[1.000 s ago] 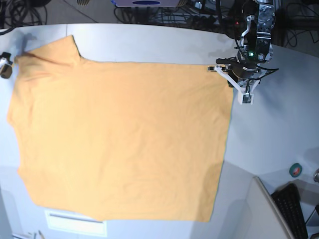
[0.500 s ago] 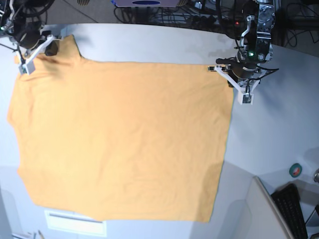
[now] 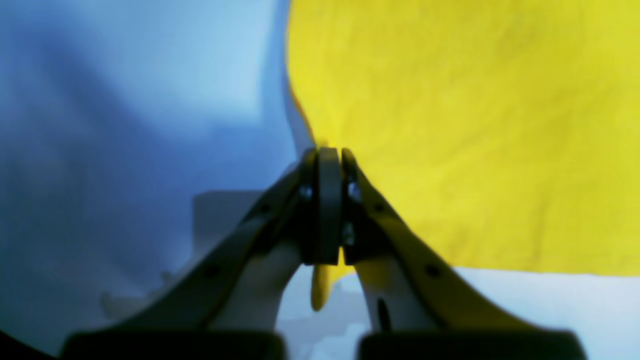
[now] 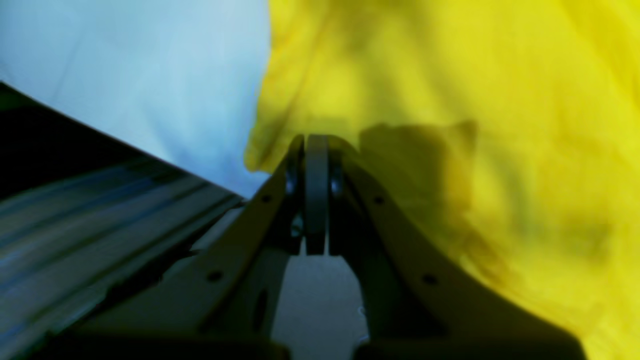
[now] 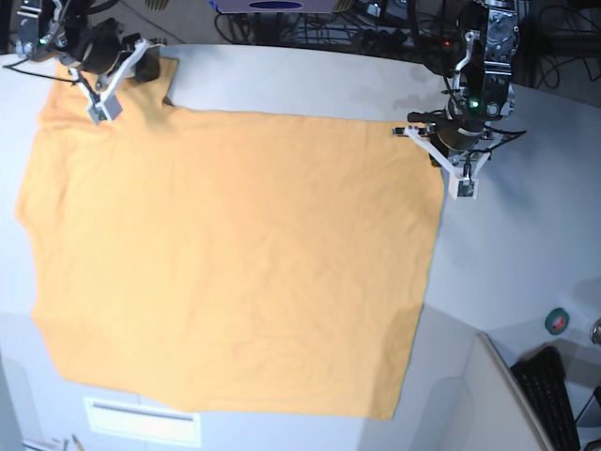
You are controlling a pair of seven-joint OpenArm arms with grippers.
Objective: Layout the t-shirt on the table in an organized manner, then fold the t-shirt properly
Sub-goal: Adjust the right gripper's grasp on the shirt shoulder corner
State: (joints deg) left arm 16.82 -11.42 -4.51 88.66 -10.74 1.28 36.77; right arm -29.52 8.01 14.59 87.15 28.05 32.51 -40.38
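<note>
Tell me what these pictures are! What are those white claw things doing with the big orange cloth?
It is a robot with two arms. One picture looks down from above; the other two come from small cameras on each arm's wrist. The cloth is a t-shirt spread on a pale table. The claws are grippers. The left gripper is shut on the t-shirt's edge, and a bit of cloth pokes out between its jaws. The right gripper is shut at a far corner of the t-shirt, apparently pinching it too.

The t-shirt [image 5: 235,263] lies spread flat on the table [image 5: 526,235]. The left gripper [image 5: 439,155] sits at its far right corner, the right gripper [image 5: 103,89] at its far left corner.
</note>
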